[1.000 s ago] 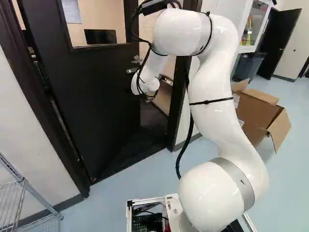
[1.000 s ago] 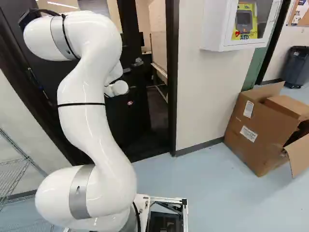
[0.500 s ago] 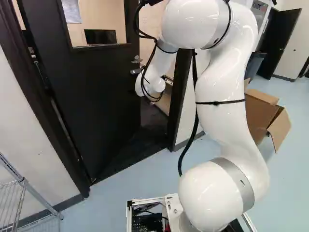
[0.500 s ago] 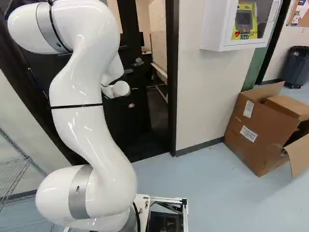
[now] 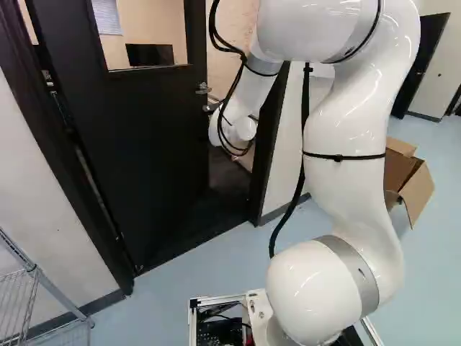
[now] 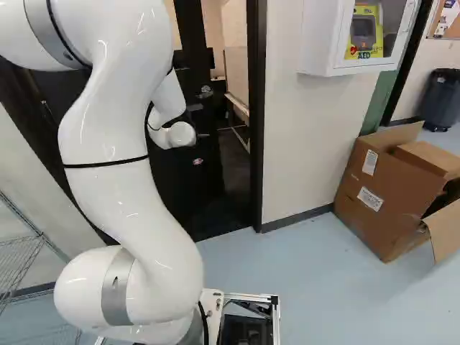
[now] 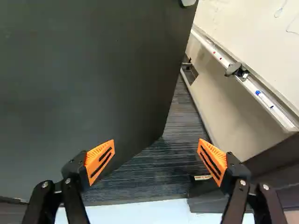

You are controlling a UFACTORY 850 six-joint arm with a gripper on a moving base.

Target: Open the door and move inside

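item: one door (image 5: pixel 144 158), black, windowed, at far left in my left base view; partly open, its free edge swung into the room beyond and apart from the right side of the dark door frame (image 6: pixel 256 108).
item: door handle (image 5: pixel 204 89), metal, on the door near that free edge.
item: my gripper (image 7: pixel 156 161), black; two fingers spread wide, orange pads (image 7: pixel 100 161) well apart. i have the door's face and free edge ahead of it.
item: my arm (image 5: pixel 346 122), white, bent, reaching from the near base toward the door's handle side.
item: ridged dark floor (image 7: pixel 177 130), through the opening; right of it, a whiteboard (image 7: pixel 252 23) and tray with a marker (image 7: pixel 265 99).
item: cardboard box (image 6: pixel 374 201), flaps open, right of the doorway, below a white wall cabinet (image 6: pixel 323 43).
item: wire shelf (image 5: pixel 32 270), near left.
item: dark bin (image 6: pixel 440 100), far right.
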